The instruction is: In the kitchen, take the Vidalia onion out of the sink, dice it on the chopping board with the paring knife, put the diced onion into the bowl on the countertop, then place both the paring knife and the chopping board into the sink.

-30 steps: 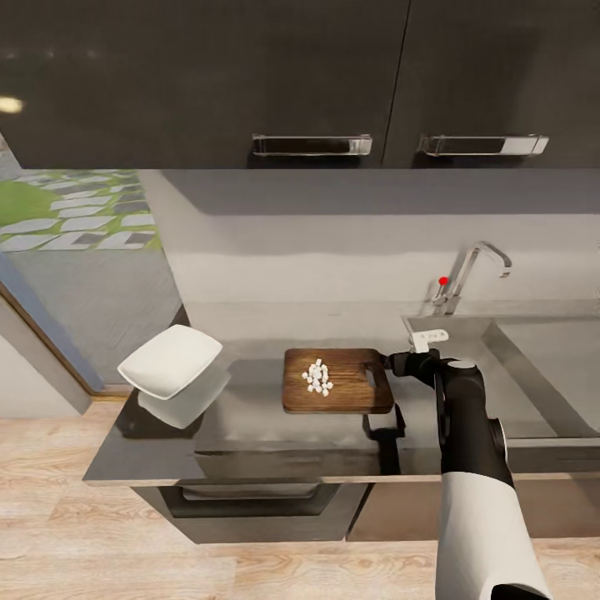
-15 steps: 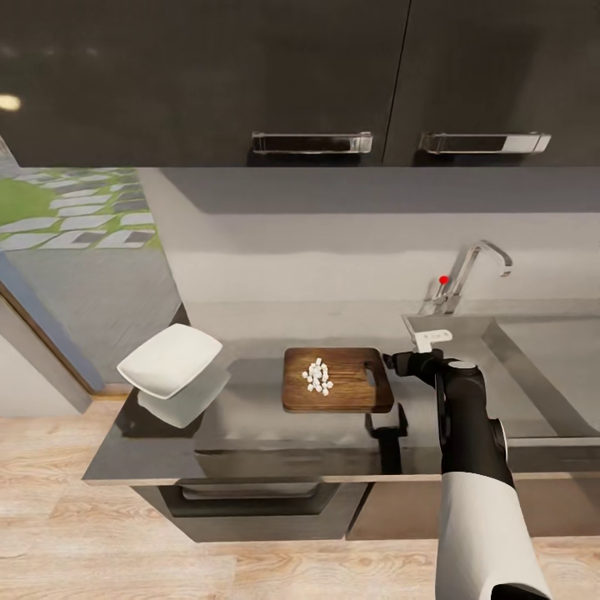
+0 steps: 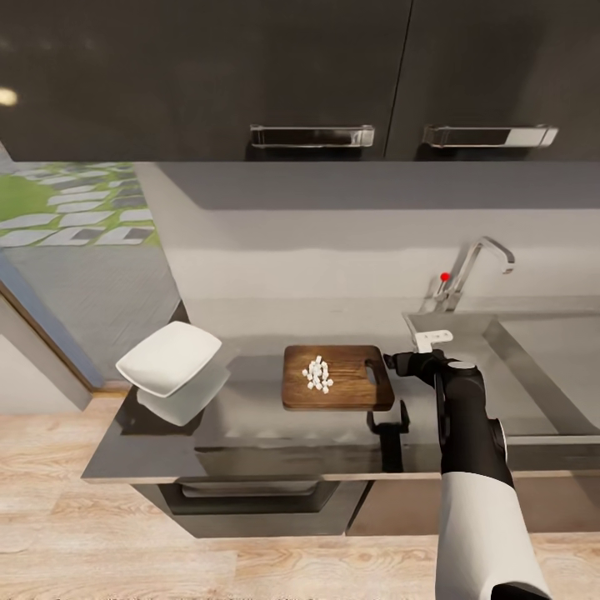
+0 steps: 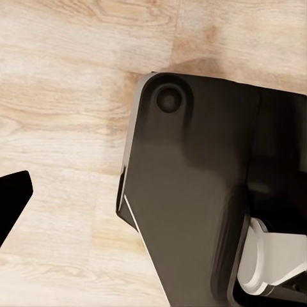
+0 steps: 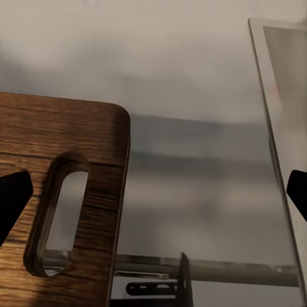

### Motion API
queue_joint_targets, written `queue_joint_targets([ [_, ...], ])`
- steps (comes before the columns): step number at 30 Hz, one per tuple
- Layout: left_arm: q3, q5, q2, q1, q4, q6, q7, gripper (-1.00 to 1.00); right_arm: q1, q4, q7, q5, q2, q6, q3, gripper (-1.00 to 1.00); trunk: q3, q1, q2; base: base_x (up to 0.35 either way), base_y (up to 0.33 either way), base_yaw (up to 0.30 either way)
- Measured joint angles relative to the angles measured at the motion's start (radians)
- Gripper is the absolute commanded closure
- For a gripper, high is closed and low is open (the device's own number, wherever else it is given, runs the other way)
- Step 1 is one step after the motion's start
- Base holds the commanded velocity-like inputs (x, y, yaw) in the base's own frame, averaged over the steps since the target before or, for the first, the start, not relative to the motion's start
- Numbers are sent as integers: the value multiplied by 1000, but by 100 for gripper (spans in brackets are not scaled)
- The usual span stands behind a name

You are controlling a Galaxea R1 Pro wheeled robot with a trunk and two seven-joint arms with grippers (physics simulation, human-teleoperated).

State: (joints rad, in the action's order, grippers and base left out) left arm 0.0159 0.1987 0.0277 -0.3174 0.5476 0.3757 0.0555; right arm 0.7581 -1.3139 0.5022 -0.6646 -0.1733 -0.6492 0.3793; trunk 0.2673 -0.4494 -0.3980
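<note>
Right gripper (image 3: 388, 363) has hardly moved, still beside the slot end of the chopping board (image 3: 337, 379), fingers spread, holding nothing; diced onion (image 3: 317, 375) lies mid-board, bowl (image 3: 169, 359) well left; likely lining up a grasp.

— What is different from one second ago?
— The right gripper (image 3: 388, 362) has hardly moved and still sits just beside the chopping board's slot end.
— Anything else?
— The whole head view shifted slightly, so the camera moved.
</note>
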Motion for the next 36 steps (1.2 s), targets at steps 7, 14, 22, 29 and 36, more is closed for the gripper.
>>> queue_joint_targets([
  [7, 0, 0, 0, 0, 0, 0, 0, -100, 0, 5, 0, 0, 0, 0, 0, -100, 9, 0, 0, 0, 0, 0],
  [14, 0, 0, 0, 0, -1, 0, 0, -100, 0, 7, 0, 0, 0, 0, 0, -100, 20, 0, 0, 0, 0, 0],
  [22, 0, 0, 0, 0, -1, 0, 0, -100, 0, 7, 0, 0, 0, 0, 0, -100, 32, 0, 0, 0, 0, 0],
  [29, 0, 0, 0, 0, -1, 0, 0, -100, 0, 7, 0, 0, 0, 0, 0, -100, 44, 0, 0, 0, 0, 0],
  [36, 0, 0, 0, 0, -5, 0, 0, -100, 0, 7, 0, 0, 0, 0, 0, -100, 55, 0, 0, 28, 0, 0],
])
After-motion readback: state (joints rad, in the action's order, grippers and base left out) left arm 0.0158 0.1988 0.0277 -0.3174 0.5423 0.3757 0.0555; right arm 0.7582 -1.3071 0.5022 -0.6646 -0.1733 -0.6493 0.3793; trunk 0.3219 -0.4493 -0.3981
